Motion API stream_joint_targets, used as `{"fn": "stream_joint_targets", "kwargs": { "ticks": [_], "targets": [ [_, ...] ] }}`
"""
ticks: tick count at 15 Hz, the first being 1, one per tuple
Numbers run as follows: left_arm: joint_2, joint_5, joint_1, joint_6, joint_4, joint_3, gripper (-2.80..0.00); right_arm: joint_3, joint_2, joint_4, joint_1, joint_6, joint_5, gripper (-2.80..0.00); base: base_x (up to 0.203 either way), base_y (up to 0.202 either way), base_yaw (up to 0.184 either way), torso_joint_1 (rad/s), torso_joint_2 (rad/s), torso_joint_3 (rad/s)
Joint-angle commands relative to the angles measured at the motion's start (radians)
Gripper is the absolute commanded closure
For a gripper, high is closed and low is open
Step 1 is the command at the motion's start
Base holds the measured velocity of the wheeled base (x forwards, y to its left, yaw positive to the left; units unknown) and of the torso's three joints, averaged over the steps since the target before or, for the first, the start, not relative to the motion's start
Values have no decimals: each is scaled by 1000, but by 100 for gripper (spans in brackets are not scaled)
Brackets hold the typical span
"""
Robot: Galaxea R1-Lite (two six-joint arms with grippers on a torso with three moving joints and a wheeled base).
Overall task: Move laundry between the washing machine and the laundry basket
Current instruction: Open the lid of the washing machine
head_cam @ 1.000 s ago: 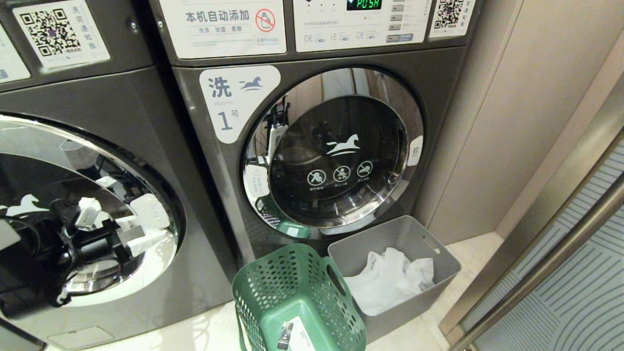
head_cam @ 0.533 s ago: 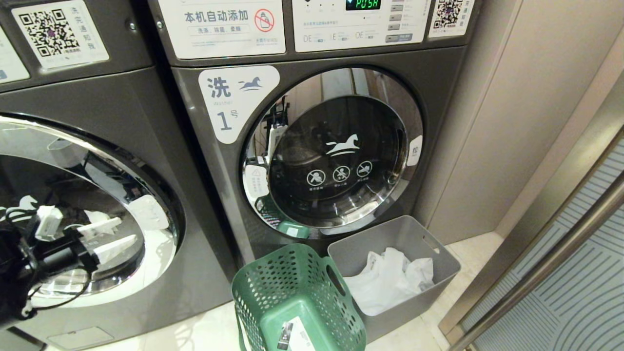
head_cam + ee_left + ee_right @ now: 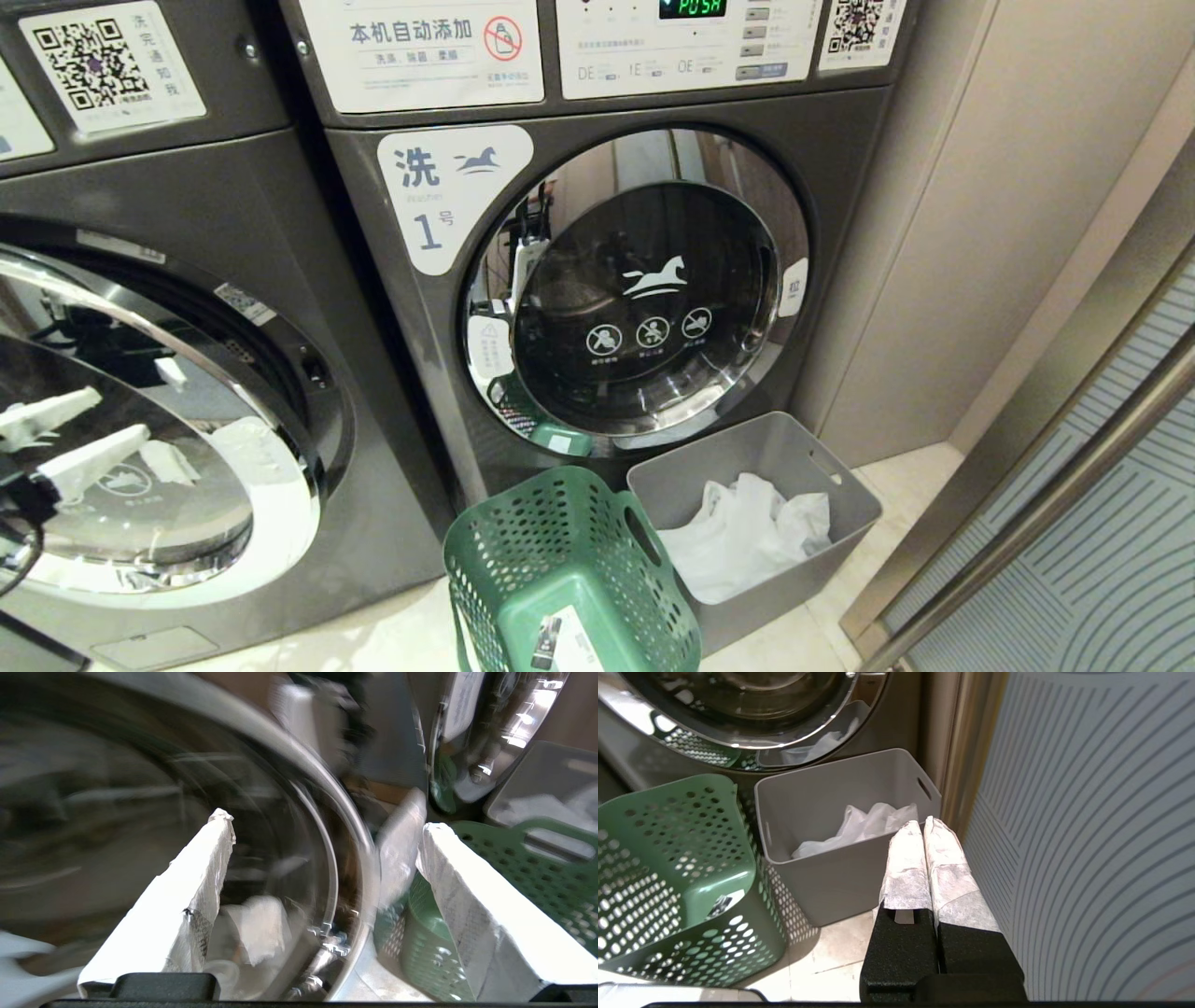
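Right wrist view alone shows me the right gripper (image 3: 923,823) pressed together, empty; left gripper (image 3: 322,826) spread wide, holding nothing

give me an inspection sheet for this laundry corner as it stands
surface: pale tiled floor, bare where it shows
job's things: washing machine door ajar; laundry basket on the floor, no garment seen in it; red and yellow laundry nothing seen
clutter: grey bin beside the basket, white plastic bag inside
grippers: left pincer open, in front of the ajar door; right pincer shut, idle near the grey bin
cables: black cable by the left pincer
surroundings: machine marked 1, door shut; beige wall; ribbed panel
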Motion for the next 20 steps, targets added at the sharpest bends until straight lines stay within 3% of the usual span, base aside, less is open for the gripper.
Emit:
{"fn": "stream_joint_targets", "kwargs": {
  "ticks": [1,2,5,6,7,8,9,10,11,13,14,15,17,19,20],
  "targets": [
    [-468,22,163,-108,52,59,-280,0,1,0,0,-1,0,0,0,0,0,0,0,0],
    [-613,63,223,-204,89,54,-280,0,1,0,0,-1,0,0,0,0,0,0,0,0],
    [-1003,264,364,-632,250,-63,-280,0,1,0,0,-1,0,0,0,0,0,0,0,0],
    [-1079,329,393,-742,324,-134,-280,0,1,0,0,-1,0,0,0,0,0,0,0,0],
    [-1128,386,408,-820,423,-213,-280,0,1,0,0,-1,0,0,0,0,0,0,0,0],
    [-1170,422,403,-858,512,-255,-280,0,1,0,0,-1,0,0,0,0,0,0,0,0],
    [-1197,439,377,-872,570,-268,0,0,1,0,0,-1,0,0,0,0,0,0,0,0],
    [-1209,447,334,-870,615,-285,0,0,1,0,0,-1,0,0,0,0,0,0,0,0],
    [-1207,449,296,-822,663,-297,0,0,1,0,0,-1,0,0,0,0,0,0,0,0],
    [-1188,468,232,-664,841,-302,0,0,1,0,0,-1,0,0,0,0,0,0,0,0],
    [-1179,523,190,-574,958,-306,0,0,1,0,0,-1,0,0,0,0,0,0,0,0],
    [-1171,645,145,-493,1104,-314,0,0,1,0,0,-1,0,0,0,0,0,0,0,0],
    [-1145,1024,64,-313,1463,-336,0,0,1,0,0,-1,0,0,0,0,0,0,0,0],
    [-1102,1336,13,-139,1803,-371,0,0,1,0,0,-1,0,0,0,0,0,0,0,0],
    [-1055,1468,-3,-77,1913,-396,0,0,1,0,0,-1,0,0,0,0,0,0,0,0]
  ]
}}
